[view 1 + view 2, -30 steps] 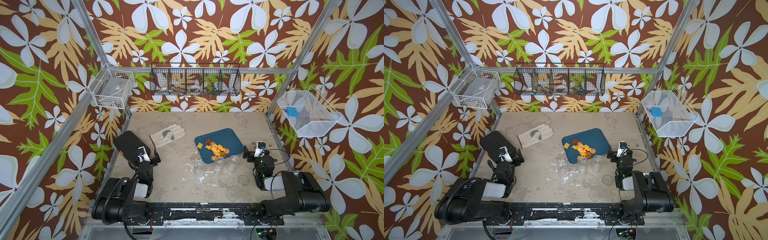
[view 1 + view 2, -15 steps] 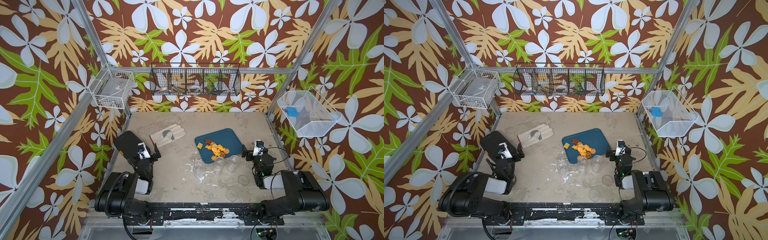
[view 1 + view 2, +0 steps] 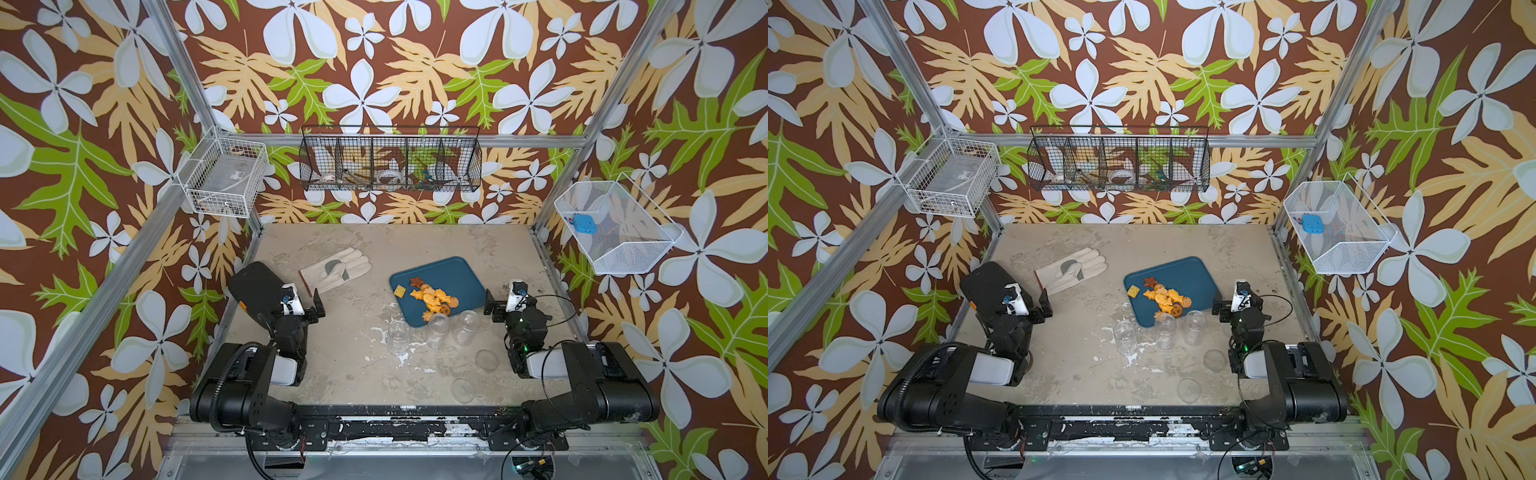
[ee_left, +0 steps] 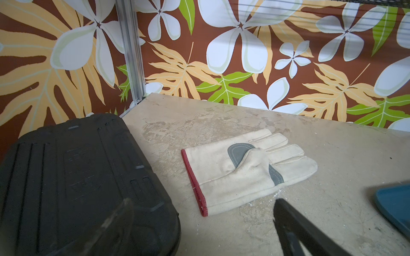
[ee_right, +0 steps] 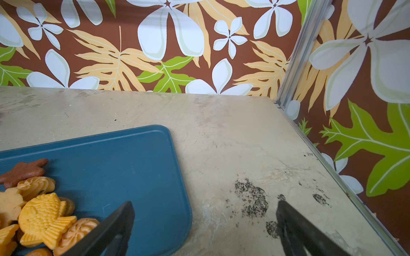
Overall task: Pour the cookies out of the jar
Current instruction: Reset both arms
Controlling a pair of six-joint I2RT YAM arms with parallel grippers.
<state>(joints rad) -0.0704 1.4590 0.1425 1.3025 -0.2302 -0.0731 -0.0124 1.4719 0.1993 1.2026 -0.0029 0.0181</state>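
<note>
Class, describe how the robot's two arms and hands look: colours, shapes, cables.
The left arm and right arm: bulky black links, a white cylindrical section, looping black cables. The left hand and right hand: two flat black fingers under a small white camera block.

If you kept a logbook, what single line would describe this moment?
cookies: piled on blue tray | jars: three, upright, look empty | left gripper: open, empty | right gripper: open, empty

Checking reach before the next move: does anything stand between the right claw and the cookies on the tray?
Nothing visible does. The open right claw hangs at the edge of the blue tray; only bare tray separates it from the cookies. The clear jars stand nearer the robot, off that line.
</note>
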